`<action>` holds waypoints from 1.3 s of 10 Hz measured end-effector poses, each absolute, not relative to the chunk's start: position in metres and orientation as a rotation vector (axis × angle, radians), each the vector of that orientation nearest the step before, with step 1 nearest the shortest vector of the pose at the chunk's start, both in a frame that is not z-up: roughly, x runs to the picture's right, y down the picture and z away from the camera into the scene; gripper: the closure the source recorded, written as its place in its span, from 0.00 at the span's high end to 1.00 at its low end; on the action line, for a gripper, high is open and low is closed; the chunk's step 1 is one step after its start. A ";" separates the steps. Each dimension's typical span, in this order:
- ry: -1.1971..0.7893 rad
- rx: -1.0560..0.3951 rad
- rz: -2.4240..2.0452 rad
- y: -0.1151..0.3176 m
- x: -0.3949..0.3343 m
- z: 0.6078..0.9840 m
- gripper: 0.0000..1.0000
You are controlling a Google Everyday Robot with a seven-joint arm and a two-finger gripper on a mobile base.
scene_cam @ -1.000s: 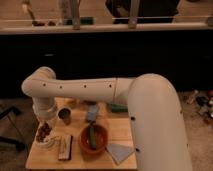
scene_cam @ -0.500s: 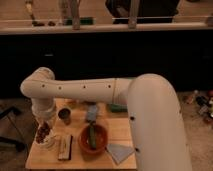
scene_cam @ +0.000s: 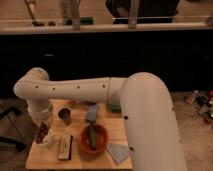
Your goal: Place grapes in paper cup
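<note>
The grapes (scene_cam: 41, 132), a dark reddish-brown lumpy bunch, are at the left edge of the small wooden table (scene_cam: 80, 161). My gripper (scene_cam: 44, 136) comes down from the white arm's wrist right at the grapes, over the table's left side. The arm hides how it meets them. The paper cup (scene_cam: 64, 115), small, greyish-tan and dark inside, stands upright on the table, a short way behind and to the right of the gripper and apart from it.
An orange-red bowl (scene_cam: 94, 139) with a green item in it sits mid-table. A brown flat block (scene_cam: 65, 147) lies at the front left. A grey-blue cloth (scene_cam: 118, 152) lies at the front right and a grey-blue object (scene_cam: 92, 112) at the back. My white arm (scene_cam: 80, 90) spans above the table.
</note>
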State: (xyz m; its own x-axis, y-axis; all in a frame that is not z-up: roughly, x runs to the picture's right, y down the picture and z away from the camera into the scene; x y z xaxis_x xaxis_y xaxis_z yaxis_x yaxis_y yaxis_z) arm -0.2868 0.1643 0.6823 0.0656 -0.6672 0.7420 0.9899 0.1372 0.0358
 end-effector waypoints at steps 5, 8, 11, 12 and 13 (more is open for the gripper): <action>-0.703 -0.564 -1.353 0.162 -0.288 0.691 0.02; -0.704 -0.562 -1.340 0.162 -0.288 0.695 0.23; -0.705 -0.561 -1.334 0.162 -0.288 0.695 0.53; -0.704 -0.560 -1.334 0.162 -0.287 0.694 0.65; -0.703 -0.560 -1.335 0.162 -0.287 0.693 0.73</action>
State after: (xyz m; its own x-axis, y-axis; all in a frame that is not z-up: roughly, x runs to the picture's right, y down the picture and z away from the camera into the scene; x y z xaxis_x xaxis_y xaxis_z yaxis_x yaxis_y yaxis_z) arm -0.2867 0.1619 0.6933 0.0876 -0.6711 0.7362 0.9867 0.1599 0.0283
